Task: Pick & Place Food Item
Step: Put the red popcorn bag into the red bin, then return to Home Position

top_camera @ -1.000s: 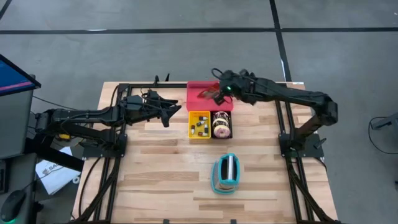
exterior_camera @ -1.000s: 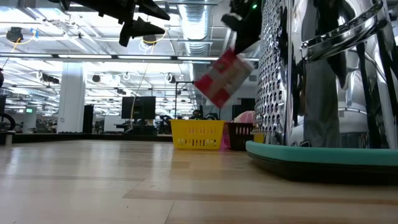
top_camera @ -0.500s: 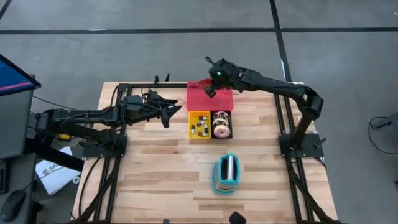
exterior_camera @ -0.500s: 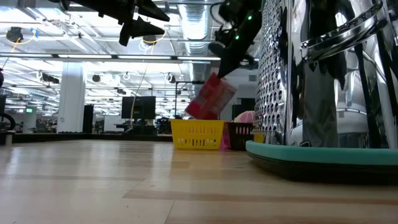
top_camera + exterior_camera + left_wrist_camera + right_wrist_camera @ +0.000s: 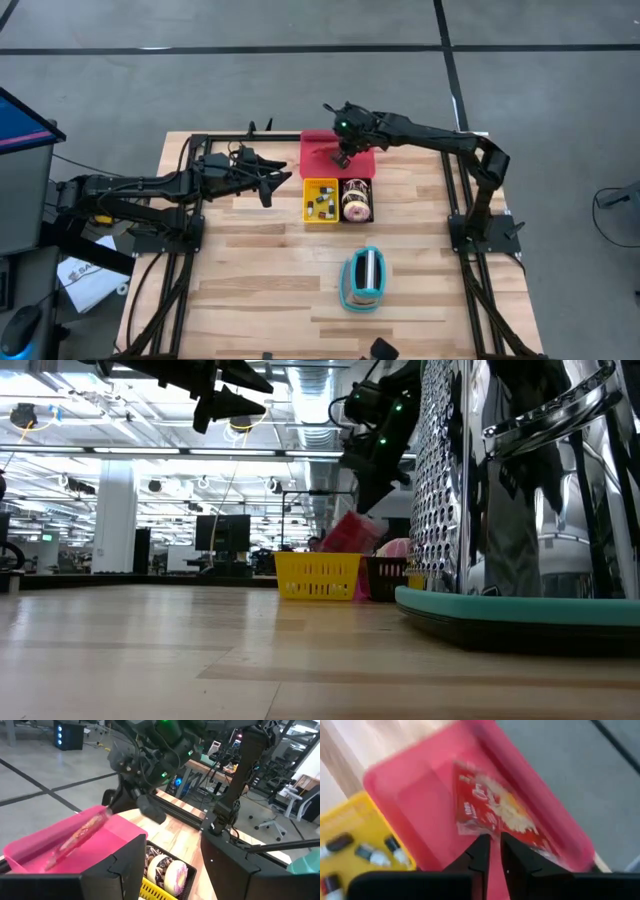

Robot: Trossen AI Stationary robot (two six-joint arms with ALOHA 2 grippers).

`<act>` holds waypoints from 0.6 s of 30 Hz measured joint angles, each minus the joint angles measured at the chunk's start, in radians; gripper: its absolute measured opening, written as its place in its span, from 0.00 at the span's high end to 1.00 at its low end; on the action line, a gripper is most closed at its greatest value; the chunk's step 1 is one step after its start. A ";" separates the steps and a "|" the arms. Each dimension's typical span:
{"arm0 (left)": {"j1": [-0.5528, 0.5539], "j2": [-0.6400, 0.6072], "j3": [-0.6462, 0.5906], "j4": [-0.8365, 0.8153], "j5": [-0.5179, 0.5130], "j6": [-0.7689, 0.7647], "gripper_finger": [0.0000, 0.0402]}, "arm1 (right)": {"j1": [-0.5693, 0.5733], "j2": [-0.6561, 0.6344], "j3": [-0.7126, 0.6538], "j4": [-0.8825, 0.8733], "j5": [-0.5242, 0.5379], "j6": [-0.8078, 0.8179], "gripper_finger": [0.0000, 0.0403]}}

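Note:
A red snack packet [image 5: 495, 810] lies tilted inside the pink bin [image 5: 312, 146] at the table's far edge, its upper end leaning on the bin's wall [image 5: 95, 820]. My right gripper [image 5: 495, 845] hangs just above it, pointing steeply down into the bin. Its fingers stand a narrow gap apart with only the bin's floor showing between them. In the low view the packet [image 5: 350, 532] shows below that gripper [image 5: 372, 488]. My left gripper [image 5: 282, 178] waits open to the left of the bins, raised above the table. My right gripper comes at the packet from above, slanting down. The packet's near edge [image 5: 472, 831] lies right at the fingertips [image 5: 481, 842]. Whether they touch it, I cannot tell. Nothing shows between the fingers.
In front of the pink bin stand a yellow bin [image 5: 320, 200] with small dark items and a dark bin [image 5: 357, 200] with donuts. A chrome box grater on a teal base [image 5: 363, 278] stands toward the near edge. Bare wood lies to the left and right.
My right gripper has gone down and toward the table's left, tipping steeper over the pink bin. The packet, which hung high below it, has sunk into the bin and now lies tilted there.

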 joint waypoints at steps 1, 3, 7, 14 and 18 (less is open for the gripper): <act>0.000 0.000 0.000 0.000 0.000 0.010 0.54 | -0.003 -0.006 0.000 -0.029 0.000 0.007 0.90; 0.000 0.000 0.000 0.000 0.000 0.030 0.54 | -0.010 -0.011 0.002 -0.063 -0.006 0.036 0.87; 0.000 0.000 0.000 0.000 0.000 0.043 0.54 | -0.025 -0.010 -0.002 -0.167 -0.022 0.071 0.82; 0.000 -0.011 0.000 -0.027 0.008 0.090 0.54 | -0.013 -0.109 -0.002 -0.209 -0.022 0.091 0.79; 0.030 -0.108 -0.001 -0.136 0.097 0.186 0.54 | 0.010 -0.279 -0.030 -0.126 -0.024 0.091 0.80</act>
